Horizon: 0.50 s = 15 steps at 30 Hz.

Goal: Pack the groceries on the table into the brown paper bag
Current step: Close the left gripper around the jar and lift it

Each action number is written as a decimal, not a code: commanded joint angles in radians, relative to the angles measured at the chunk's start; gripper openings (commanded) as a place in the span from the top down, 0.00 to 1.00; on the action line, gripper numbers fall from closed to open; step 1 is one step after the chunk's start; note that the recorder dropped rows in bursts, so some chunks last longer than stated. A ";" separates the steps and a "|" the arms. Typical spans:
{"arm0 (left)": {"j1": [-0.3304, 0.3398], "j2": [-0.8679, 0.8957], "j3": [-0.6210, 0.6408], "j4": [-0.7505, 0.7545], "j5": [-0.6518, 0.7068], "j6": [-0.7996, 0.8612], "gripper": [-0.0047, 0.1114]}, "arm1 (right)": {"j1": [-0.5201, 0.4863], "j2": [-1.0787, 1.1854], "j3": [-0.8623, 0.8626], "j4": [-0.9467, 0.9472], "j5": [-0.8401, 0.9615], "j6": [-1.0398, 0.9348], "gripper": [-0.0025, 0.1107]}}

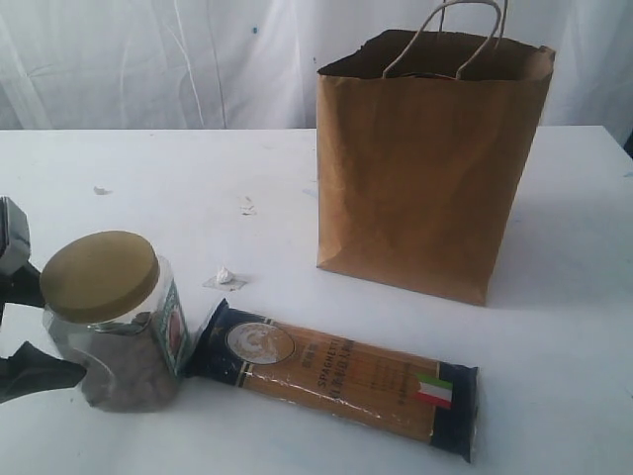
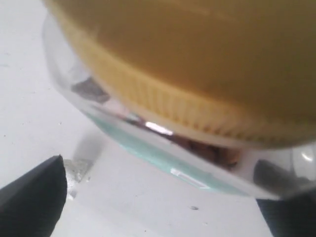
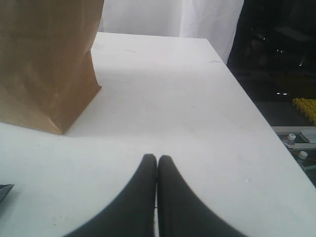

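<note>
**Task status.** The brown paper bag (image 1: 430,158) stands upright and open-topped on the counter (image 1: 574,327). Two groceries remain outside it:

- The jar (image 1: 114,322), clear with a gold lid and dark contents, stands upright well apart from the bag, on its left-arm side and nearer the exterior camera.
- The spaghetti pack (image 1: 336,376) lies flat in front of the bag, near its base. Its blue end reaches out beyond the bag's left-arm wall.

Judged from this, packing is incomplete. At least these two items are left to load, and the jar appears to be the item being reached for.

**Claw state.**

- The left claw (image 2: 160,197) has its fingers apart, one on each side of the jar. Bare counter shows between one finger (image 2: 32,197) and the glass, so no clamp is made on that side.
- The right claw (image 3: 157,197) has its fingers pressed together with nothing between them. It is held well above bare counter on the bag's right-arm side.

**Limits of view.**

- The bag's interior is hidden from every camera, so whether any groceries are already inside cannot be told.
- No other groceries appear on the visible counter.
- The left claw is cut off at the edge of the exterior view.
- The left wrist view is blurred and filled by the jar's lid, and the far finger's contact with the glass cannot be made out.
- A small crumpled scrap (image 1: 223,279) lies on the bag's left-arm side. What it is cannot be told.
</note>
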 commanded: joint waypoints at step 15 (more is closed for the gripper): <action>0.000 0.072 -0.052 -0.044 0.355 0.127 0.06 | -0.003 -0.004 0.002 -0.003 -0.002 0.003 0.98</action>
